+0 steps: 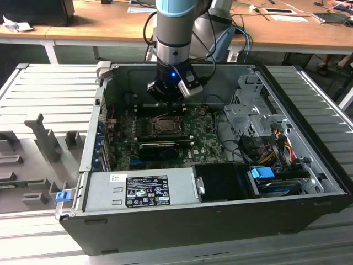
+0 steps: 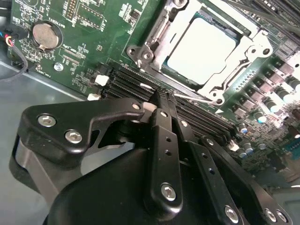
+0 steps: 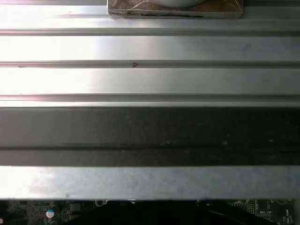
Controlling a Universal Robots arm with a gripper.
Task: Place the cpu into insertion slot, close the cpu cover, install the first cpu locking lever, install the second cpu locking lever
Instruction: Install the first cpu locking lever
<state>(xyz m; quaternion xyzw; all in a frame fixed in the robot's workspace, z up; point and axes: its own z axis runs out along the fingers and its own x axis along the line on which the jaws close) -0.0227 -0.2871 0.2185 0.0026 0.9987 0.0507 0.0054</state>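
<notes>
Second wrist view shows the cpu (image 2: 201,49) beyond the claw (image 2: 165,95).

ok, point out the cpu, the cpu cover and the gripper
cpu (image 2: 201,49), second wrist view, middle of its pale face.
cpu cover (image 2: 157,35), second wrist view, frame side.
gripper (image 2: 165,97), second wrist view, fingertips.

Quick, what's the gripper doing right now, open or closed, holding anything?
Gripper: shut, black fingers pressed together, nothing visible between them, tips close to the square silvery metal cpu cover.
</notes>
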